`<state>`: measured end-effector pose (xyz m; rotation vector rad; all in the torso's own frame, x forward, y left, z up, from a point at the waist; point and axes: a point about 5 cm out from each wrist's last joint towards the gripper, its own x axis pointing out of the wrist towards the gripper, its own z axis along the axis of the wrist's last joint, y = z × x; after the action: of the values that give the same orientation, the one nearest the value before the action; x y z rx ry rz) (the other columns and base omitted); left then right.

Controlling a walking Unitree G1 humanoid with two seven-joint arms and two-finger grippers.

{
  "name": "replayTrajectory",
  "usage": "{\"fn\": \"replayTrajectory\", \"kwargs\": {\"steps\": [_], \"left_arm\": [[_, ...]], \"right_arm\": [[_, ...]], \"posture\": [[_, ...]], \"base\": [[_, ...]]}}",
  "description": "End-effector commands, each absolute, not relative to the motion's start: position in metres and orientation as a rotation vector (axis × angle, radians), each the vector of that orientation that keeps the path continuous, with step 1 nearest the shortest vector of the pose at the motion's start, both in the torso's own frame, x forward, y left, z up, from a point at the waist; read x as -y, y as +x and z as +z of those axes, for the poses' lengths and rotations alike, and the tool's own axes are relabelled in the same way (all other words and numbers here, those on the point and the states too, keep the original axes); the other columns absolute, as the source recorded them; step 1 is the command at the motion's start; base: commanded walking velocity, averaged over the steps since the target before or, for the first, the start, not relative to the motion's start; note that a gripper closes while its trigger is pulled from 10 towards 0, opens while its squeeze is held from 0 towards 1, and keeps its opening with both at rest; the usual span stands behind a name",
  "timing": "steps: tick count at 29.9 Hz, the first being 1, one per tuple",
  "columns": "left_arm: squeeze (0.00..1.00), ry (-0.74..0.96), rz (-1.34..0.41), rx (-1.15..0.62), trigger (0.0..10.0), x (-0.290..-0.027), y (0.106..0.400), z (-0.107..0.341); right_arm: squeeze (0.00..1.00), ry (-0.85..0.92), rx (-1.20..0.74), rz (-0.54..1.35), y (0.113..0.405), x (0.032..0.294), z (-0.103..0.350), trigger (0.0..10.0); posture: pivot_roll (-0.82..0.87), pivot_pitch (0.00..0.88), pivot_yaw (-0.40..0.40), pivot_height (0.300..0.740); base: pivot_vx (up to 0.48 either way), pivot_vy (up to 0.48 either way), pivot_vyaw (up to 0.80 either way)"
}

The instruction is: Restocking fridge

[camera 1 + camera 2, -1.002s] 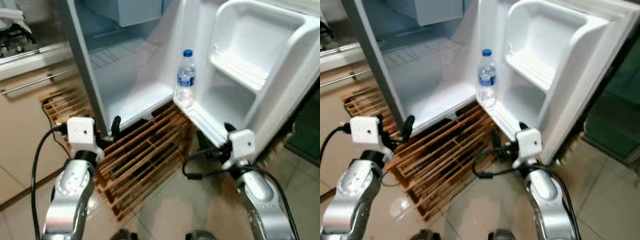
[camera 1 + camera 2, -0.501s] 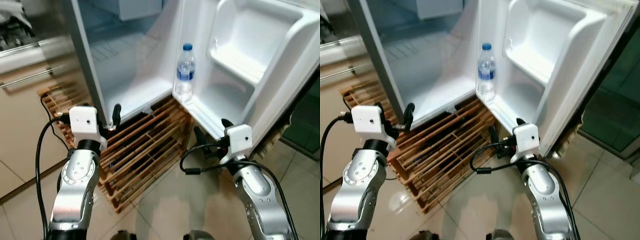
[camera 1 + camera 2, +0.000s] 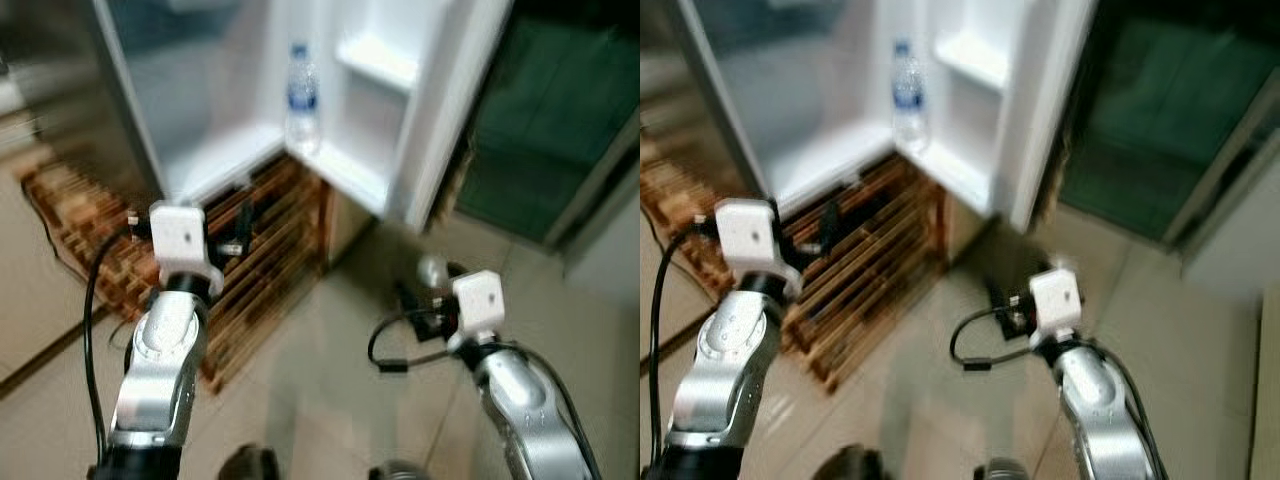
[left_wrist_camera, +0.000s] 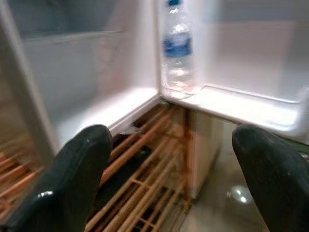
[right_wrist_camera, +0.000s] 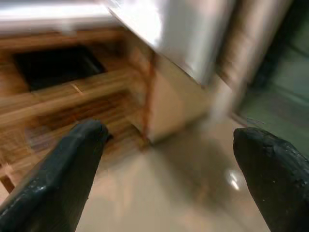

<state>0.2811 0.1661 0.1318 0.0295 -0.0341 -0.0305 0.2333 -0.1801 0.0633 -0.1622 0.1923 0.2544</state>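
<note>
- Since a second ago our head views swung toward our right and blurred, so the fridge (image 3: 200, 90) sat farther to the left and higher in them, and a dark green doorway showed beyond the door (image 3: 440, 110); we read that as us turning, not as things moving.
- One bottle (image 3: 301, 92) stood upright on the lowest door shelf (image 4: 231, 104), just beside the hinge corner.
- That bottle was the only stock we could see inside; the cabinet floor looked bare, so we judged the restocking barely begun.
- Our left gripper (image 4: 169, 169) hung released, fingers wide apart, holding nothing, low before the wooden pallet (image 3: 250, 250) under the fridge.
- Our right gripper (image 5: 169, 159) was likewise released and empty, over the tiled floor (image 3: 330, 370) near the door's foot.
- With both empty, we judged fetching more items came next.
</note>
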Motion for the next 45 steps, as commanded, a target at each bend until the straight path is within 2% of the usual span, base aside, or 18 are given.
{"fn": "replayTrajectory", "kwargs": {"steps": [1, 3, 14, 25, 26, 28, 30, 32, 37, 39, 43, 45], "left_arm": [[0.0, 0.035, -0.013, 0.038, 10.0, -0.172, 0.284, 0.134], [0.0, 0.045, -0.004, 0.029, 10.0, -0.176, 0.286, 0.132], [0.0, 0.05, 0.035, 0.019, 10.0, -0.177, 0.288, 0.128], [0.0, 0.032, 0.076, -0.001, 10.0, -0.18, 0.296, 0.126], [0.0, 0.032, 0.083, -0.003, 10.0, -0.18, 0.298, 0.126], [0.0, 0.034, 0.086, -0.004, 10.0, -0.18, 0.299, 0.125], [0.0, 0.032, 0.082, -0.016, 10.0, -0.179, 0.301, 0.123], [0.0, 0.031, 0.082, -0.018, 10.0, -0.178, 0.301, 0.123], [0.0, 0.048, 0.084, -0.011, 10.0, -0.18, 0.305, 0.124], [0.0, 0.053, 0.086, -0.003, 10.0, -0.181, 0.306, 0.126], [0.0, 0.08, 0.088, 0.004, 10.0, -0.182, 0.308, 0.127], [0.0, 0.069, 0.085, 0.022, 10.0, -0.181, 0.309, 0.13]], "right_arm": [[0.0, -0.158, -0.181, 0.214, 0.235, 0.187, 0.065, 10.0], [0.0, -0.154, -0.185, 0.144, 0.233, 0.2, 0.065, 10.0], [0.0, -0.162, -0.12, 0.132, 0.243, 0.194, 0.076, 10.0], [0.0, -0.197, -0.139, 0.087, 0.241, 0.207, 0.071, 10.0], [0.0, -0.209, -0.152, 0.033, 0.238, 0.218, 0.07, 10.0], [0.0, -0.211, -0.16, 0.007, 0.237, 0.224, 0.069, 10.0], [0.0, -0.205, -0.17, -0.116, 0.238, 0.247, 0.071, 10.0], [0.0, -0.199, -0.174, -0.154, 0.239, 0.254, 0.072, 10.0], [0.0, -0.228, -0.119, -0.448, 0.251, 0.326, 0.105, 10.0], [0.0, -0.223, -0.081, -0.483, 0.254, 0.341, 0.12, 10.0], [0.0, -0.21, 0.001, -0.467, 0.26, 0.35, 0.143, 10.0], [0.0, -0.197, 0.092, -0.406, 0.263, 0.34, 0.162, 10.0]], "posture": [[-0.2, 0.028, 0.043, 0.716], [-0.21, 0.03, 0.048, 0.716], [-0.22, 0.025, 0.049, 0.716], [-0.22, 0.023, 0.051, 0.716], [-0.22, 0.02, 0.053, 0.716], [-0.23, 0.021, 0.057, 0.716], [-0.23, 0.022, 0.06, 0.716], [-0.23, 0.022, 0.06, 0.716], [-0.23, 0.023, 0.071, 0.716], [-0.23, 0.022, 0.069, 0.716], [-0.23, 0.021, 0.071, 0.716], [-0.24, 0.023, 0.075, 0.716]], "base": [[0.0, 0.0, 0.0], [0.0, 0.0, 0.0], [0.0, -0.416, 0.56], [0.0, -0.467, 0.68], [0.262, -0.398, 0.0], [0.276, -0.39, 0.0], [0.124, 0.0, 0.0], [0.0, 0.0, 0.0], [0.0, 0.0, 0.0], [0.0, 0.0, 0.0], [0.0, 0.0, 0.0], [0.0, 0.0, 0.0]]}}
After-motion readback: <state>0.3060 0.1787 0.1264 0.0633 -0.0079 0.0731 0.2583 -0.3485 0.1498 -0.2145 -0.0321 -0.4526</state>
